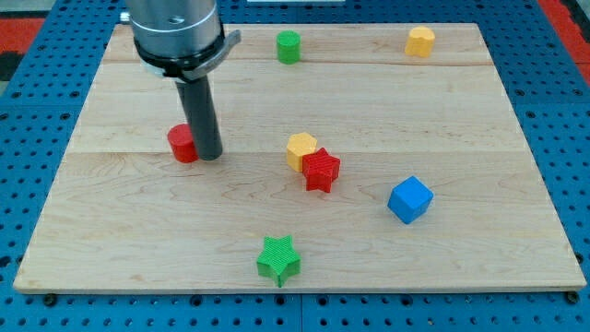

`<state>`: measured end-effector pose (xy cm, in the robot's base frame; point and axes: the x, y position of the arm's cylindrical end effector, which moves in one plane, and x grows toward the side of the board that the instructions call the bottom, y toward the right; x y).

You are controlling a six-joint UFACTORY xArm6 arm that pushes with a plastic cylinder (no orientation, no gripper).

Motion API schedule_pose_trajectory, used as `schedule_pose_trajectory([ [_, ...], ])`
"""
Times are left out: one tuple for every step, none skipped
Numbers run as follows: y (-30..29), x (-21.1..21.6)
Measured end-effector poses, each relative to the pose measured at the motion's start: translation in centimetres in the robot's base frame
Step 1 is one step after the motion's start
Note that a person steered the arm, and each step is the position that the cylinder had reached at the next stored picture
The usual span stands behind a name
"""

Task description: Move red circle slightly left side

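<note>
Red circle (182,144): small, light, rigid block on wooden counter (479,111), likely slides freely; push its right flank, where my tip (209,155) touches; no claw fitted.

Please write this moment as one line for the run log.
task: red circle slightly left | my tip: touching the right side of red circle | nearest others: yellow block, red star to the view's right
</note>
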<state>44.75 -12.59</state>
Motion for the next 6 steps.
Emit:
schedule_pose_trajectory([
  [-5.0,-0.6],
  [-3.6,-0.9],
  [-2.2,-2.9],
  [-5.7,-3.1],
  [-8.3,-3.1],
  [-4.9,-3.1],
])
